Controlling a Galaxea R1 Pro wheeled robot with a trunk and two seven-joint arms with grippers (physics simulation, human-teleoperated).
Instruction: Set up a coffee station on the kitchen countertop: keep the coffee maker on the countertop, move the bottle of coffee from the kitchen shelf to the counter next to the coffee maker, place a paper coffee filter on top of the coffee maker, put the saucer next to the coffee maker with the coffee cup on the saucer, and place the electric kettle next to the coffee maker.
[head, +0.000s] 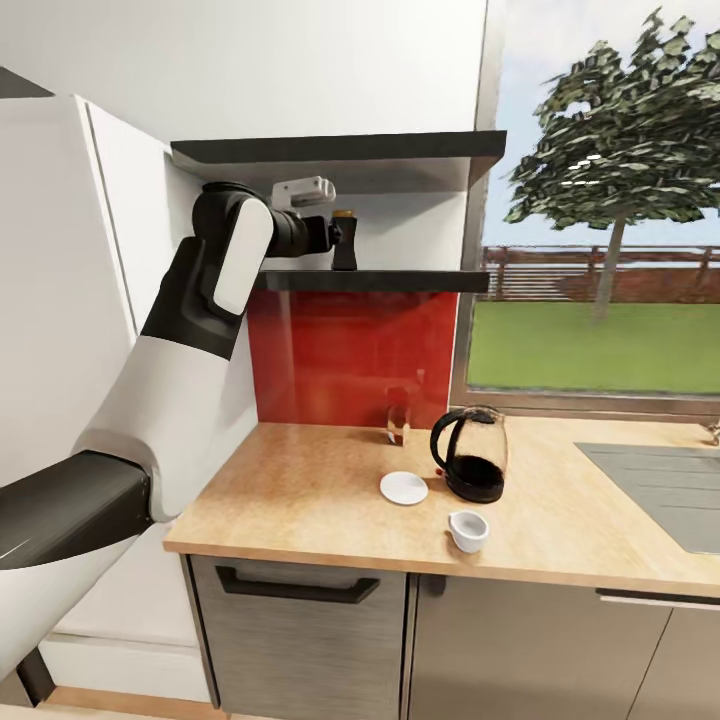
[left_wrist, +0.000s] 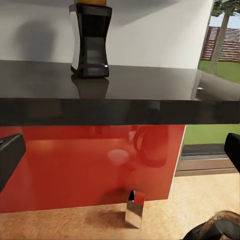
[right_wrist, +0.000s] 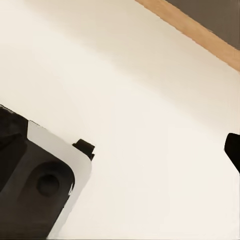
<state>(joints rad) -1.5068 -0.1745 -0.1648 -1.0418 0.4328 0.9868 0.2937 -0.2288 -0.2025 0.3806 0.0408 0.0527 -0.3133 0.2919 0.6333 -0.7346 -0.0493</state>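
The bottle of coffee (head: 345, 243), dark with a gold cap, stands upright on the lower black shelf (head: 400, 281). My left gripper (head: 330, 234) is raised to the shelf right beside it. In the left wrist view the bottle (left_wrist: 90, 42) stands ahead on the shelf (left_wrist: 120, 95), and my left gripper (left_wrist: 120, 155) is open with nothing between its fingers (left_wrist: 10, 157). On the counter (head: 300, 500) sit the glass electric kettle (head: 470, 455), the white saucer (head: 404, 487) and the white coffee cup (head: 468, 529). My right gripper (right_wrist: 120, 155) faces a cream surface, one fingertip (right_wrist: 233, 150) at the frame's edge.
A small clear object (head: 398, 418) stands against the red backsplash (head: 350, 350). An upper shelf (head: 340, 150) hangs just above my left wrist. A sink (head: 665, 490) is set into the counter at the right, under a window (head: 600, 200). A white cabinet side (head: 60, 300) rises at the left.
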